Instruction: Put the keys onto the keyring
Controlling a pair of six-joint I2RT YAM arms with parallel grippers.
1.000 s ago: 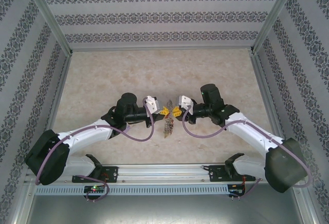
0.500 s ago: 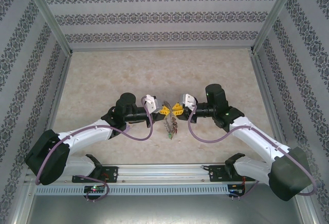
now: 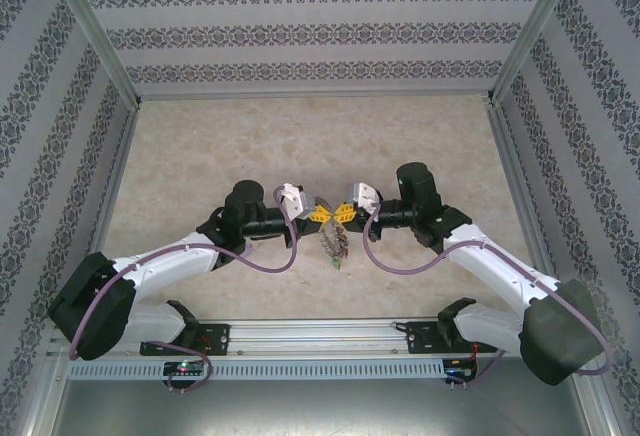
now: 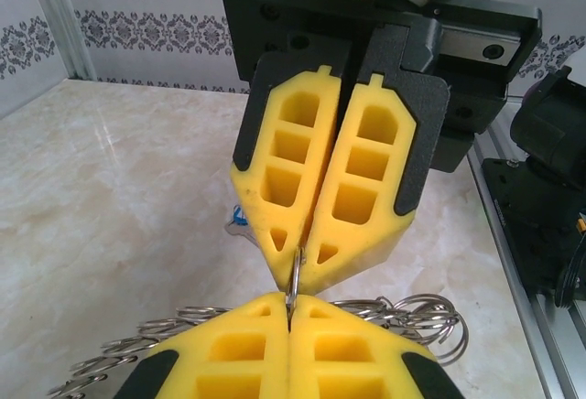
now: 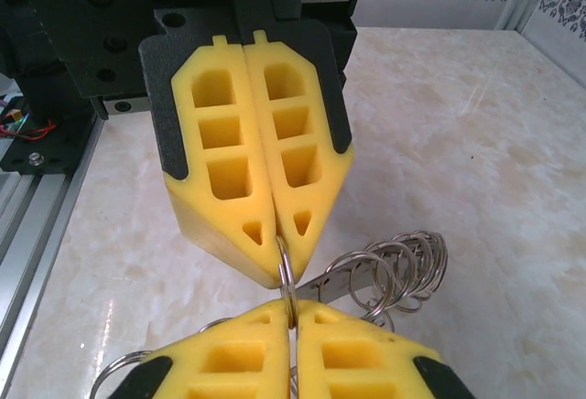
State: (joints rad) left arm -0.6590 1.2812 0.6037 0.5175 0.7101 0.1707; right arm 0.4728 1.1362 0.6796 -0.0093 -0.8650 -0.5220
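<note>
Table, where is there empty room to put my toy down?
The big bare stretch of table between the back wall and the arms is free, and so are the strips beside each side wall. The middle is crowded: the left claw and right claw meet there, both pinching the keyring.

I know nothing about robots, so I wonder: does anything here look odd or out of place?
Nothing looks spilled or broken. The one oddity: the keyring dangles above the table, a thin loop pinched between the left pincer and right pincer, both shut tip to tip.
</note>
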